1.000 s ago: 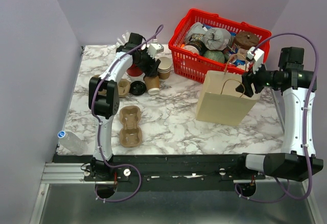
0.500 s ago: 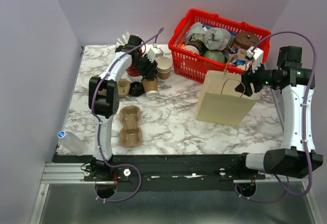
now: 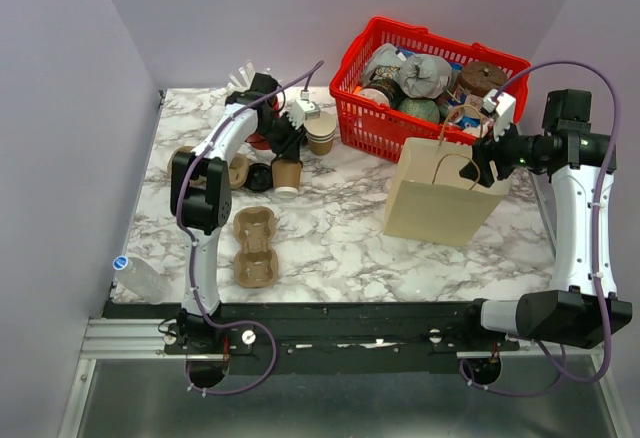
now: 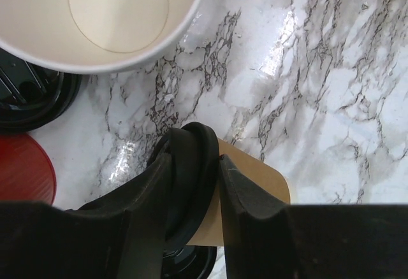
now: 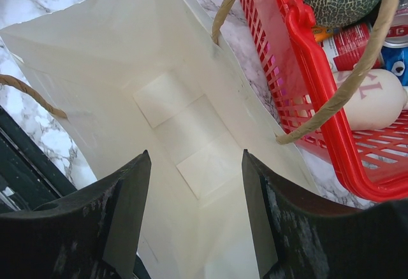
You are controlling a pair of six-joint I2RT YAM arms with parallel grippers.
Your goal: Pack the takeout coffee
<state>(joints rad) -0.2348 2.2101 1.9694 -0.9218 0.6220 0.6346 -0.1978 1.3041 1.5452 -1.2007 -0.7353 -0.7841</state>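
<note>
The takeout coffee (image 3: 287,172), a small brown kraft cup, stands slightly tilted on the marble left of centre. In the left wrist view its brown wall (image 4: 264,183) shows behind my fingers, with a black lid-like rim (image 4: 191,158) at its top. My left gripper (image 3: 285,146) (image 4: 191,159) reaches in from the far side, jaws shut on that black rim and the cup's top. My right gripper (image 3: 487,163) (image 5: 194,158) hangs open over the mouth of the cream paper bag (image 3: 440,198) (image 5: 185,120), nothing between its fingers.
A stack of brown paper cups (image 3: 321,130) (image 4: 121,18) stands just behind the cup. Black lids (image 3: 262,176) (image 4: 32,94) lie beside it, with a red cup (image 4: 19,171). A red basket (image 3: 430,83) of goods stands at the back, a cardboard cup carrier (image 3: 254,246) and a plastic bottle (image 3: 140,276) near left.
The left jaws have narrowed onto the cup's top, and gripper and cup have shifted a little left and nearer. The right arm and the bag have stayed put.
</note>
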